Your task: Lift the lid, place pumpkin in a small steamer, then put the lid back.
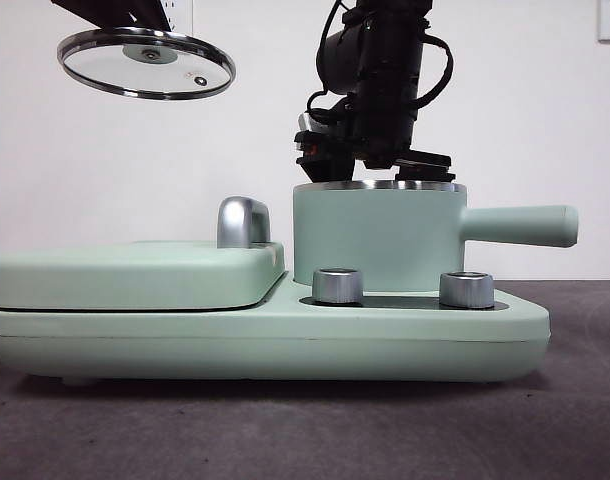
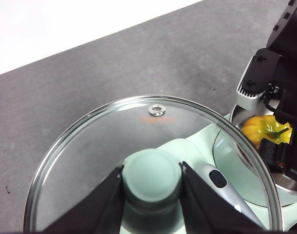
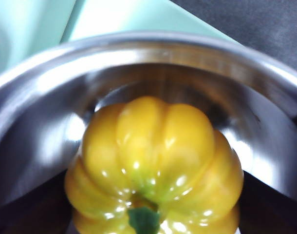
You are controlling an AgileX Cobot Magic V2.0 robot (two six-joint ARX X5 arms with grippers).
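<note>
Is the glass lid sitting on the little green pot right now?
No, the left gripper holds the lid in the air, away from the pot.

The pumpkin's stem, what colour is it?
Green, atop the yellow pumpkin; the right wrist view shows it best.

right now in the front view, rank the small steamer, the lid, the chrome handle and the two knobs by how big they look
1. small steamer, with its long side handle
2. lid, held high by the left gripper
3. chrome handle on the flat cover
4. two steel knobs: they look alike, so no ranking between them
</note>
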